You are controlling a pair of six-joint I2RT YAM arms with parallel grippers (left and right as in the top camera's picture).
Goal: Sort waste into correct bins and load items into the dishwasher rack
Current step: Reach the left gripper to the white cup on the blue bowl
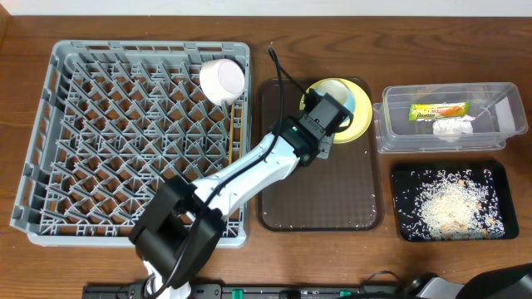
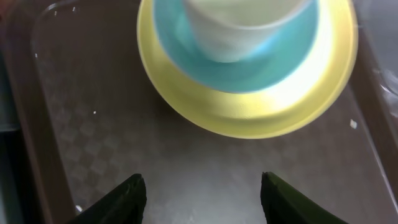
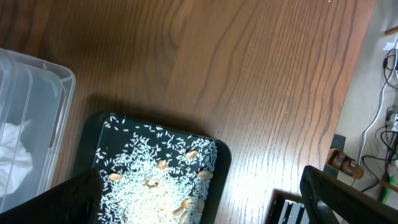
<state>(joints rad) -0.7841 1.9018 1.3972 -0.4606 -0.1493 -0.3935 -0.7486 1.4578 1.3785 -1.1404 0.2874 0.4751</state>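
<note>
Yellow plate (image 2: 249, 115) just ahead of the left hand (image 2: 202, 193), spread and empty, arm stretched diagonally over the rack (image 1: 150, 47); chopsticks (image 1: 230, 141) lie lengthways along its right wall.

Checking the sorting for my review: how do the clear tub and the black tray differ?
The clear tub is see-through and deeper; the black tray is opaque and shallow. The tub holds a wrapper and a tissue; the tray holds rice scraps. Both are rectangular, of similar footprint.
</note>
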